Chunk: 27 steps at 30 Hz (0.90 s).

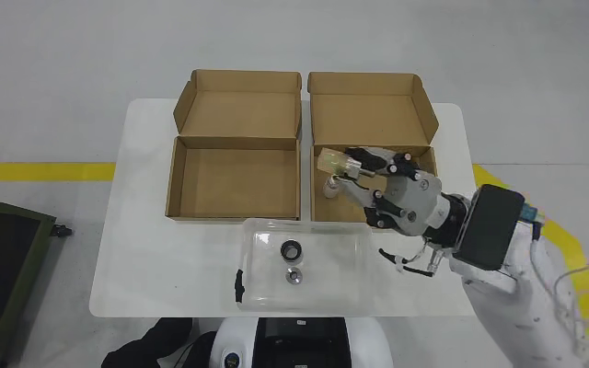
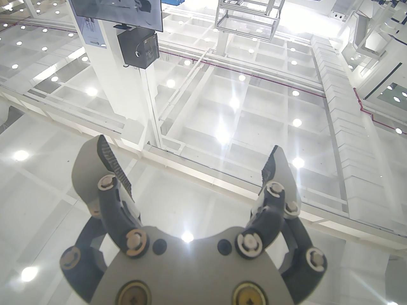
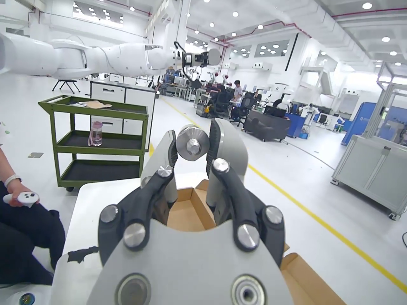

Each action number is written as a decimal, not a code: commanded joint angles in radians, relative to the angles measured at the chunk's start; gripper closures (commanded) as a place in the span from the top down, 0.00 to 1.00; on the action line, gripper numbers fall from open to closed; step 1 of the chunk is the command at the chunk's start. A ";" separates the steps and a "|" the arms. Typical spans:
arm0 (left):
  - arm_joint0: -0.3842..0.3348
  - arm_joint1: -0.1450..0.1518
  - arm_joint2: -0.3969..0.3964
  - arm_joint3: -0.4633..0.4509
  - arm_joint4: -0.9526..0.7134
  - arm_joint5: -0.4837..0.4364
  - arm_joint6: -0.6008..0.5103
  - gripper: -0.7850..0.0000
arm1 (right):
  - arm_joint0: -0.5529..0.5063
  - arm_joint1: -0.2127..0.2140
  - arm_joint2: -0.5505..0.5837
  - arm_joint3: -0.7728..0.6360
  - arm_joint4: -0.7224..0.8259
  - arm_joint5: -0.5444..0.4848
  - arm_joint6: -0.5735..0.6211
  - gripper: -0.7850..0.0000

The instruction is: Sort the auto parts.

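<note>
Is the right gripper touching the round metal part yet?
Touching. The right wrist view shows the right gripper clamped on the round metal part, pressing its opposite sides with no gap.

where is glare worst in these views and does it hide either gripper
Left wrist view: ceiling lamps flare into starbursts around the open left gripper, which reads clearly. Right wrist view: even light, only a soft sheen on the metal part clamped in the right gripper. Top view: no glare, soft shadows inside the cardboard boxes.
</note>
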 commanded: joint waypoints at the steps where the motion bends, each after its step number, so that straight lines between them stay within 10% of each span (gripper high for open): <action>1: 0.000 0.000 0.000 0.000 0.000 0.000 0.000 1.00 | 0.005 -0.002 0.003 0.001 -0.009 0.008 -0.032 0.00; 27: 0.000 0.000 0.000 0.000 0.000 0.000 0.000 1.00 | -0.040 -0.007 -0.009 0.066 -0.245 -0.128 -0.095 0.00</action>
